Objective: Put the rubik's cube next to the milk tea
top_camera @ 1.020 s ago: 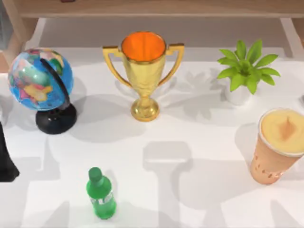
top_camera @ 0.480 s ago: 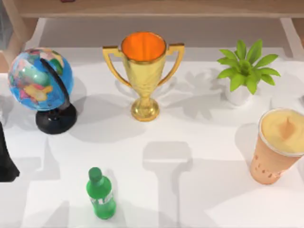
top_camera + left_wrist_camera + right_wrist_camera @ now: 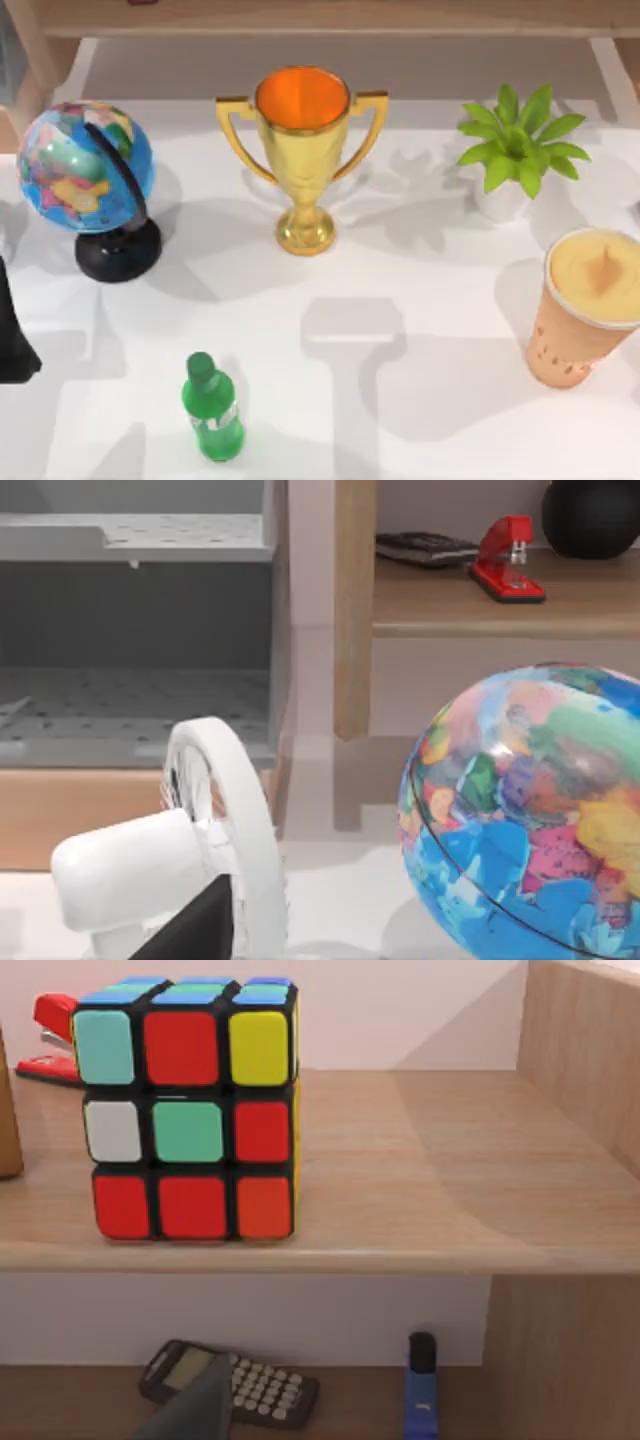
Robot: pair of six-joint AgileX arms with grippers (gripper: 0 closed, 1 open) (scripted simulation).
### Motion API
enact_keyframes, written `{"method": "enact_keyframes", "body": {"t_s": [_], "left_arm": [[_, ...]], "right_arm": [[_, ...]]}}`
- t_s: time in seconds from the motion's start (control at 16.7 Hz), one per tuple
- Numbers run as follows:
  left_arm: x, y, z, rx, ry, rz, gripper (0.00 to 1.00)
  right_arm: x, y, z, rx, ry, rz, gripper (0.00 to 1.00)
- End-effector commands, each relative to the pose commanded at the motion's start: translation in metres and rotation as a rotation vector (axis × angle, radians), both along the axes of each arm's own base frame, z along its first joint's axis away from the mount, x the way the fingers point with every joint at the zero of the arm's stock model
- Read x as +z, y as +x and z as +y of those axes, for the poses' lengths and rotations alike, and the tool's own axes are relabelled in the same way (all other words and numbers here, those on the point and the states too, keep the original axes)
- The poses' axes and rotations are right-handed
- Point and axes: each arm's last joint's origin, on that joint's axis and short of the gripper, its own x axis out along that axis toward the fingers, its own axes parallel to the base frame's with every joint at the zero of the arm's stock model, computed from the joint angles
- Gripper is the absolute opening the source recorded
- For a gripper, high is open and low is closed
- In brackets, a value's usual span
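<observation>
Starting at the 9 o'clock edge of the top view, there's a dark bit of my left arm (image 3: 12, 335) poking in, parked; can't tell what its fingers are doing. Just right of it, around 10 o'clock, sits the globe (image 3: 85, 165) on its black base, and the left wrist view has that same globe up close with a white desk fan (image 3: 215, 835) beside it and a red stapler (image 3: 508, 560) on a wooden shelf (image 3: 500, 605) behind. Down near 7 o'clock stands the green bottle (image 3: 212, 408), upright. At 12 o'clock is the gold trophy (image 3: 303, 150) (orange inside, so don't mix it up with the drink). Further right, about 2 o'clock, there's a little potted plant (image 3: 515, 150), and at 4 o'clock, right at the picture's edge, the milk tea (image 3: 585, 305) stands upright on the white table (image 3: 400, 300). The rubik's cube (image 3: 190, 1108) turns up in the right wrist view, resting on a wooden shelf board (image 3: 420, 1180), near its front edge, nothing touching it. A shelf lower down holds a calculator (image 3: 232, 1383) and a blue-and-black thing I can't identify. Right gripper's fingers: can't tell.
</observation>
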Motion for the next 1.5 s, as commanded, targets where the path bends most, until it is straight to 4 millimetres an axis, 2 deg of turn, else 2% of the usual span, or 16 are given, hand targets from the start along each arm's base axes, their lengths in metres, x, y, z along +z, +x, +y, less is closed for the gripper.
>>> {"method": "enact_keyframes", "body": {"t_s": [0.12, 0.24, 0.36, 0.48, 0.9, 1.32, 1.5], "left_arm": [[0.0, 0.0, 0.0, 0.0, 0.0, 0.0, 1.0], [0.0, 0.0, 0.0, 0.0, 0.0, 0.0, 1.0], [0.0, 0.0, 0.0, 0.0, 0.0, 0.0, 1.0], [0.0, 0.0, 0.0, 0.0, 0.0, 0.0, 1.0], [0.0, 0.0, 0.0, 0.0, 0.0, 0.0, 1.0], [0.0, 0.0, 0.0, 0.0, 0.0, 0.0, 1.0], [0.0, 0.0, 0.0, 0.0, 0.0, 0.0, 1.0]], "right_arm": [[0.003, 0.034, 0.023, 0.0, 0.0, 0.002, 1.0], [0.002, 0.06, 0.044, 0.0, 0.001, 0.0, 1.0], [0.0, 0.076, 0.059, 0.0, 0.003, -0.001, 1.0], [-0.002, 0.085, 0.067, 0.0, 0.004, -0.002, 1.0], [-0.002, 0.089, 0.067, 0.0, 0.003, -0.002, 1.0], [-0.001, 0.136, 0.069, 0.0, 0.004, -0.003, 1.0], [-0.002, 0.146, 0.068, 0.0, 0.004, -0.003, 1.0]]}}
